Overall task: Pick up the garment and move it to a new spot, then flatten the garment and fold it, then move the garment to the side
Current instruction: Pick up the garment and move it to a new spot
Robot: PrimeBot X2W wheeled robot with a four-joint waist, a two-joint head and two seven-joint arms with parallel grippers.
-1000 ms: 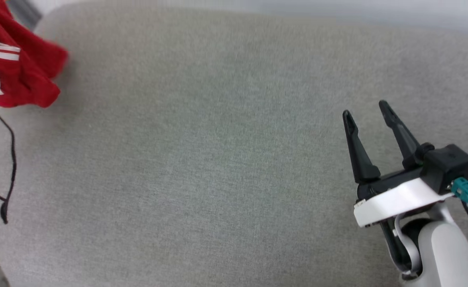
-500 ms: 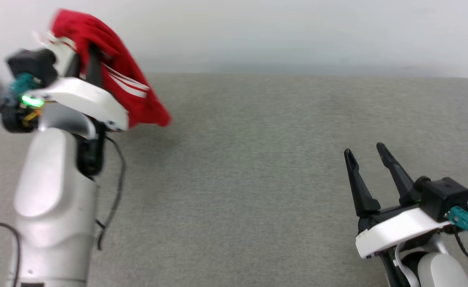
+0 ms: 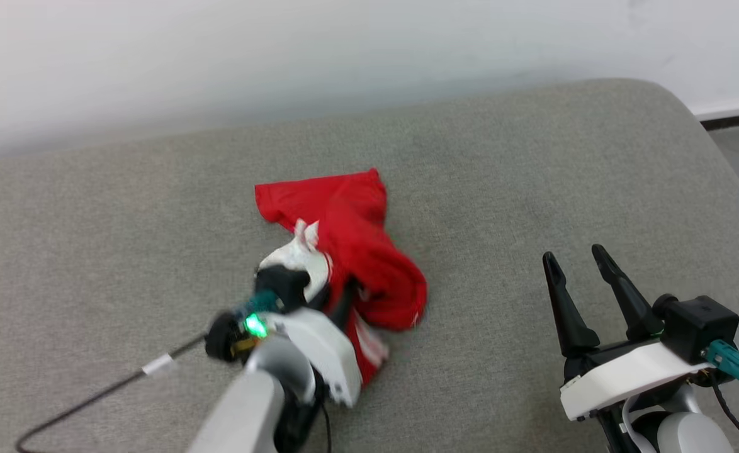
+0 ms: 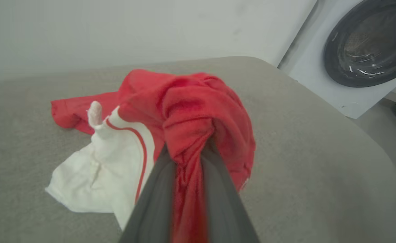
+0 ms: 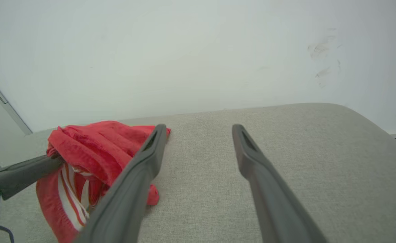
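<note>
Our left gripper (image 4: pixel 188 148) is pinching a bunch of the garment (image 3: pixel 344 214), which is lying crumpled near the middle of the grey cushion (image 3: pixel 533 163). We are judging the relocation step as nearly done; next we are needing to release the cloth and spread it flat. Our left forearm is reaching in from seven o'clock in the head view, while our right gripper (image 3: pixel 573 254) is hovering with fingers spread, at four o'clock from the garment and well apart.

The head camera looked down onto the grey surface (image 3: pixel 533 157). The left wrist camera sat close behind the red garment (image 4: pixel 198 111), facing the wall (image 4: pixel 117 27); the right wrist camera saw that same garment from farther off.
</note>
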